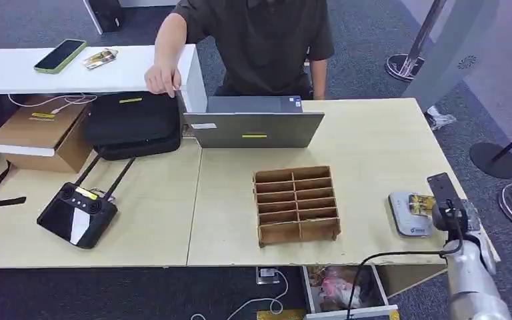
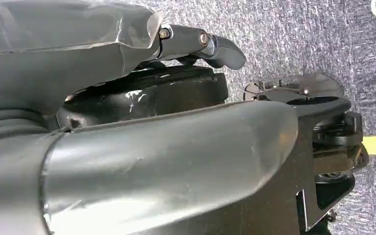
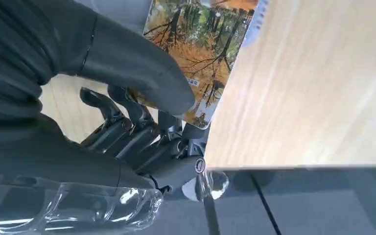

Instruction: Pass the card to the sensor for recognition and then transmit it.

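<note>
The right robot hand [image 3: 142, 122] is pinching the card [image 3: 200, 44] and holding it over the grey sensor [image 1: 410, 215] at the surface's [image 1: 373, 147] right edge. Recognition looks underway; transmitting the card is still ahead. The left robot hand [image 2: 196, 44] is hanging, its state unclear.
</note>
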